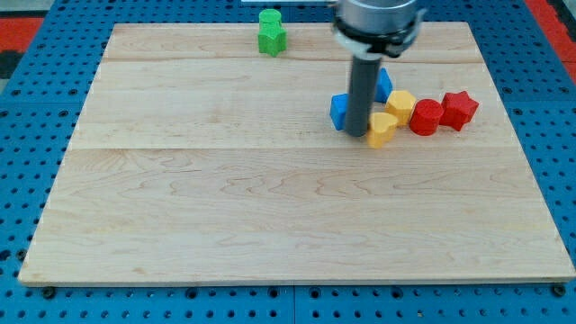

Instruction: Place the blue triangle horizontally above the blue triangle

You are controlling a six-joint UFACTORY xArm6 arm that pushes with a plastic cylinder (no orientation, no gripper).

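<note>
My tip (pixel 358 133) rests on the board between a blue block (pixel 339 112) on its left and a yellow heart-like block (pixel 382 129) on its right, close to both. A second blue block (pixel 384 85) shows just behind the rod, partly hidden by it. The shapes of the blue blocks are partly covered by the rod, so their outlines are unclear.
A yellow hexagon-like block (pixel 401 105) sits right of the rod, then a red round block (pixel 426 118) and a red star (pixel 459 109). Two green blocks (pixel 271 31) stand near the view's top. The wooden board (pixel 225 198) lies on a blue pegboard.
</note>
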